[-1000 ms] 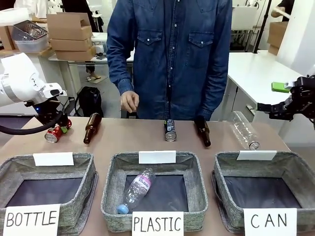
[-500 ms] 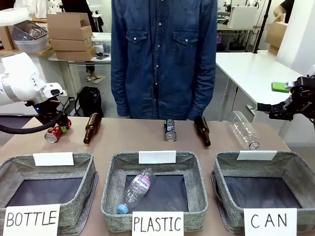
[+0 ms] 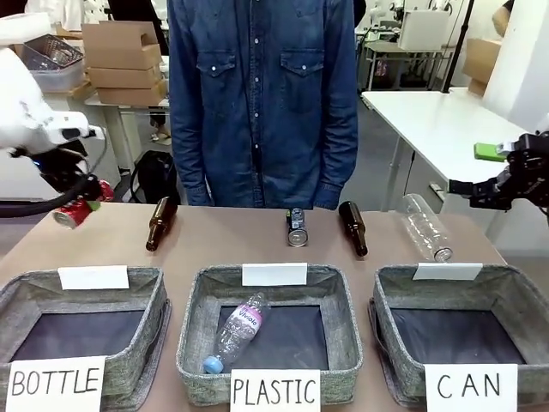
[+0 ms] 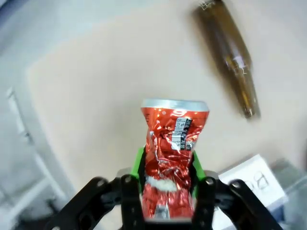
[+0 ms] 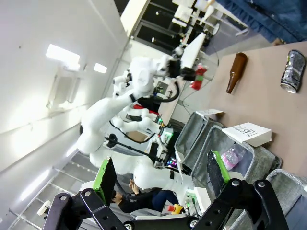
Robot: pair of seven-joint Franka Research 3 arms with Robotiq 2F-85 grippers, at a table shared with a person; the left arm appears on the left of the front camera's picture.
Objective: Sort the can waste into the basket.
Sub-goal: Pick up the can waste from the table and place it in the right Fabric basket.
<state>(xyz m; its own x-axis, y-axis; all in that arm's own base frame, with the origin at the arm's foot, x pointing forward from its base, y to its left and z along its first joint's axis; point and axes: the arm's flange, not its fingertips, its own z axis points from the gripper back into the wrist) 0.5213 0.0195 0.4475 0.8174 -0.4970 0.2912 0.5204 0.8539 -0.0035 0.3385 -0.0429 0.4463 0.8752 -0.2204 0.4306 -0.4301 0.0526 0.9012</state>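
My left gripper [image 3: 79,206] is shut on the crushed shiny red can [image 3: 71,212] and holds it above the table's far left corner. In the left wrist view the red can [image 4: 170,155] sits clamped between the green pads [image 4: 139,160], off the tabletop. The dark printed can [image 3: 297,227] lies on the table at the far middle, also seen as the dark can [image 5: 292,72]. The CAN basket [image 3: 506,300] stands at the front right, with nothing in it. My right gripper [image 3: 506,176] hovers off the table's right side, and its fingers [image 5: 106,178] stand wide open.
Two brown glass bottles [image 3: 159,223] [image 3: 352,227] and a clear plastic bottle [image 3: 425,227] lie along the far side. The PLASTIC basket [image 3: 342,318] holds a plastic bottle [image 3: 238,330]; the BOTTLE basket [image 3: 141,318] is at front left. A person in a denim shirt [image 3: 262,103] stands across the table.
My left gripper has lifted the red can off the table and moved it up and to the left. The person has stepped left and drawn the hand back.
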